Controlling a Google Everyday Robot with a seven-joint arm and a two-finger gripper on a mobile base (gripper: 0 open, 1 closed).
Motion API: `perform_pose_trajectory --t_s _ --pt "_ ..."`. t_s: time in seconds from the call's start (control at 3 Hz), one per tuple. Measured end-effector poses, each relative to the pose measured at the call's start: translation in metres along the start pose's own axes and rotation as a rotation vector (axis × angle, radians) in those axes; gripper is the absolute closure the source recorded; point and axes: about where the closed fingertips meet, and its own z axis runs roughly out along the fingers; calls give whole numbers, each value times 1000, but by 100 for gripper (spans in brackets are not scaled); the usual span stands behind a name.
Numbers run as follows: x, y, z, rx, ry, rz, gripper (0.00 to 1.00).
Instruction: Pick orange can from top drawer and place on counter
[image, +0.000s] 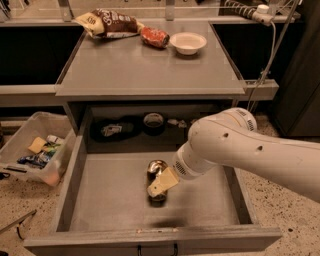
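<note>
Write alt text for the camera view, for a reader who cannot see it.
A white robot arm reaches into an open grey drawer, its end effector at an orange can lying on the drawer floor. On the counter above sit a snack bag, a red can and a white bowl; a clear bin stands on the floor to the left.

We see the small orange-brown can (156, 167) mid-floor in the wide grey drawer (100, 210), the gripper (161, 183) over it, and the flat grey counter (150, 70) above and behind.
</note>
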Motion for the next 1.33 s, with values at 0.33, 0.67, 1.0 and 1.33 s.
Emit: perform_pose_trajectory --t_s 0.33,0.67,1.0,1.33 --pt "-4 26 39 -69 8 -22 0" --pt "-21 60 73 -125 7 -52 0" --pt "-40 86 96 -138 10 -70 0" --pt "-42 90 97 -140 12 -64 0"
